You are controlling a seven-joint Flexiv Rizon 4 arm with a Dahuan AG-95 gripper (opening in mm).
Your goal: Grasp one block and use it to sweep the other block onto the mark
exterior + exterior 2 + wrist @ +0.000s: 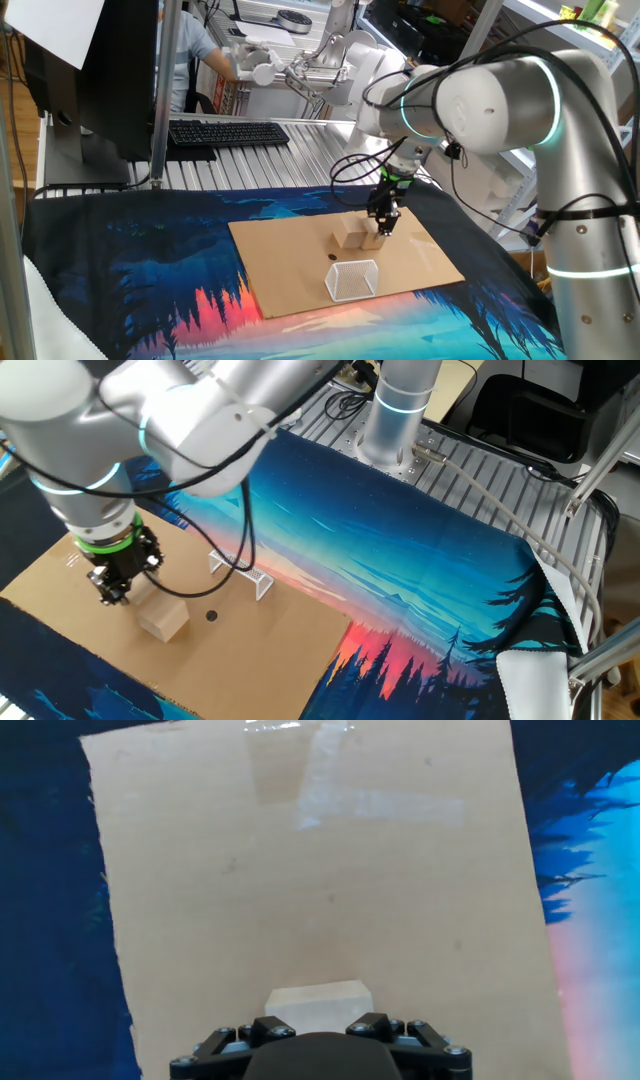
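Note:
Two pale wooden blocks stand side by side on a cardboard sheet (285,255). My gripper (381,228) points down onto the right block (374,241), its jaws shut on that block's sides. In the hand view the same block (318,1001) shows just ahead of the gripper (318,1025). The other block (349,236) touches it on the left. In the other fixed view this free block (163,619) lies right of the gripper (112,592), and the fingers hide the held one. The mark (333,258), a tiny dark dot, lies just in front of the free block; in the other fixed view the mark (211,615) is to its right.
A white mesh frame stands on the cardboard just beyond the mark, seen from the other side as a low box (243,570). The cardboard lies on a blue printed cloth (140,270). A keyboard (228,132) sits at the back. Clear tape (380,805) crosses the cardboard's right end.

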